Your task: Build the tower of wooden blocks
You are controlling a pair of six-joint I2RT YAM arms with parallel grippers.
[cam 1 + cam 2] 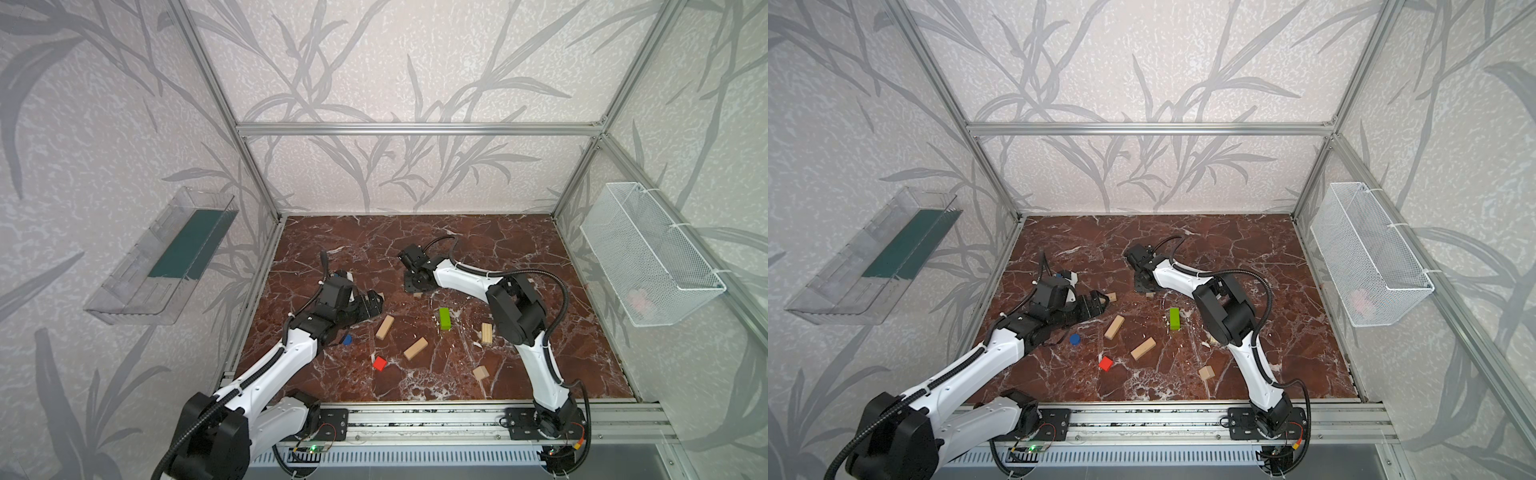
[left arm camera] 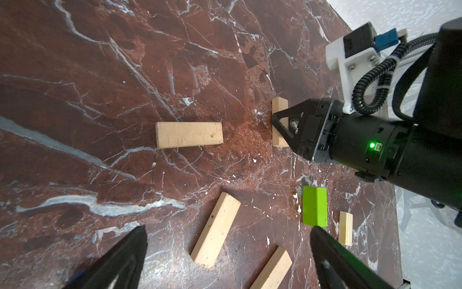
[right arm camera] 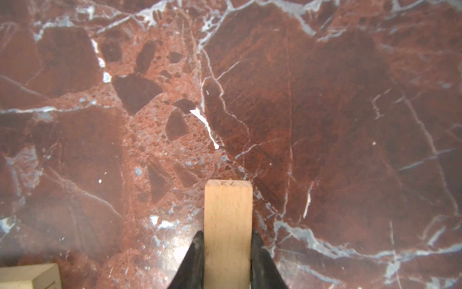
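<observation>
One pale bar (image 3: 228,207) clamped in right tool (image 3: 227,236) at table (image 1: 519,249) centre; left tool (image 2: 228,229) gapes.

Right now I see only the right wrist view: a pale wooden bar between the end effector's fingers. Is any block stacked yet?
Observer: No. In both top views, pieces such as the lime-green wooden bar and the small red block lie singly, nothing stacked.
Operator: What is the left end effector doing?
Observer: The left end effector hangs open over the red marble table, holding nothing.
Operator: Is my bar lifted?
Observer: Seemingly not: in the left wrist view the pale wooden bar lies flat on the table.
</observation>
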